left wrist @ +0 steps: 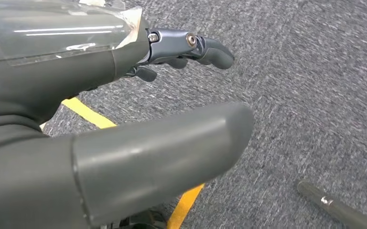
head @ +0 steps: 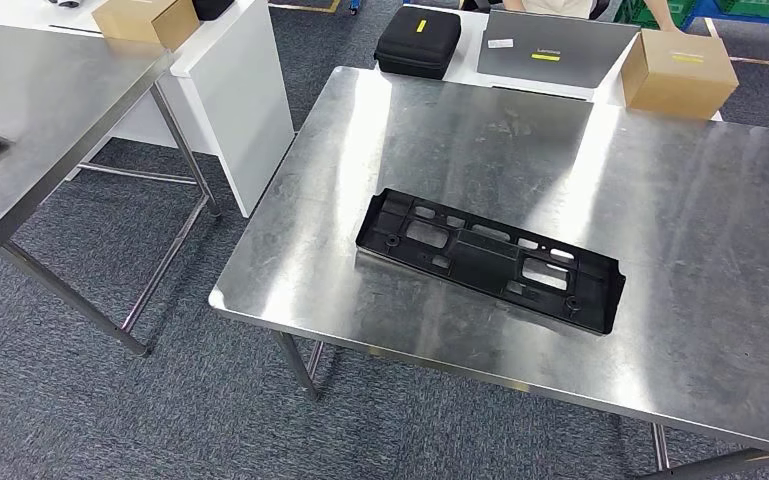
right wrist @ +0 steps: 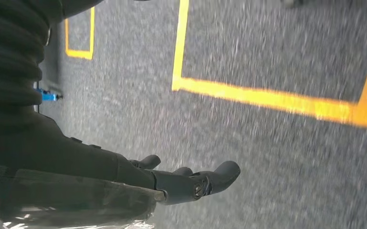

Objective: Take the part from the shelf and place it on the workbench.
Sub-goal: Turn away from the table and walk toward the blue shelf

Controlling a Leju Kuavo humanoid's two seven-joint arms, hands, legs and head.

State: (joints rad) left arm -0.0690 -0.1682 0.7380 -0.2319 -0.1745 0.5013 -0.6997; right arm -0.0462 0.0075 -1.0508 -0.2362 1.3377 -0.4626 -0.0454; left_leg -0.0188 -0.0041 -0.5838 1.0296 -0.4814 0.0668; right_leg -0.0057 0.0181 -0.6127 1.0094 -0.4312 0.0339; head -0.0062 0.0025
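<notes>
Black part (head: 490,259) lies flat on steel workbench (head: 660,190), near front edge, long axis slanted toward the front-right. Behind the far edge: black case (head: 418,40), grey laptop (head: 555,48), cardboard box (head: 678,72) on white table (head: 475,30). Second steel table (head: 50,110) at left; another box (head: 146,20) behind it.

On the white table (head: 250,90) behind the steel one we note a black zip case (head: 418,40) at its near edge, a grey laptop (head: 555,48) beside it, and a cardboard box (head: 678,73) toward the right end. A second cardboard box (head: 145,20) sits at the far left corner. Yellow floor tape (right wrist: 267,98) crosses grey carpet (left wrist: 315,95).
</notes>
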